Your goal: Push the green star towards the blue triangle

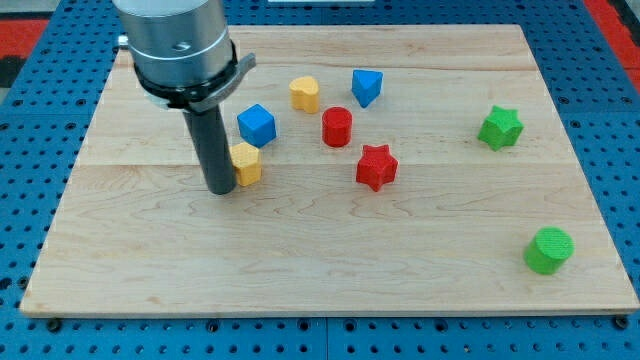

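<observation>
The green star [499, 128] lies at the view's right on the wooden board [320, 260]. The blue triangle [366, 87] lies near the view's top centre, well to the star's left. My tip [221, 187] stands at the view's left, touching or just beside the left side of a yellow block [246, 163]. The tip is far to the left of both the green star and the blue triangle.
A blue cube [256, 124] lies just above the yellow block. A yellow heart [305, 94], a red cylinder [337, 127] and a red star [376, 166] lie around the centre. A green cylinder [548, 250] lies at the bottom right.
</observation>
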Controlling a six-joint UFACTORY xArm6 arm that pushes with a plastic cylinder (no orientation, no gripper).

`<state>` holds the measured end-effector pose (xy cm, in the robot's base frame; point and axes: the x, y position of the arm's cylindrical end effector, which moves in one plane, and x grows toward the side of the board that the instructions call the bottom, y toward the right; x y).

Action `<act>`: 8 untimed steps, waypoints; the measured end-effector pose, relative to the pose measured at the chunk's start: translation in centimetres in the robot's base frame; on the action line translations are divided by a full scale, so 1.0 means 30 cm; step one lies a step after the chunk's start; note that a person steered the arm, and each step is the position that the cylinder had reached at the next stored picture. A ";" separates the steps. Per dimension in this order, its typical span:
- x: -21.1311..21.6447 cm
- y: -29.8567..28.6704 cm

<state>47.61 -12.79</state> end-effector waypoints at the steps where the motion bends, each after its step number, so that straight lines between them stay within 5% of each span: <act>1: -0.033 -0.033; 3: -0.071 0.290; 4: 0.123 0.372; 5: 0.217 0.800; 7: -0.120 1.282; 8: -0.217 1.310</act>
<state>41.10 26.51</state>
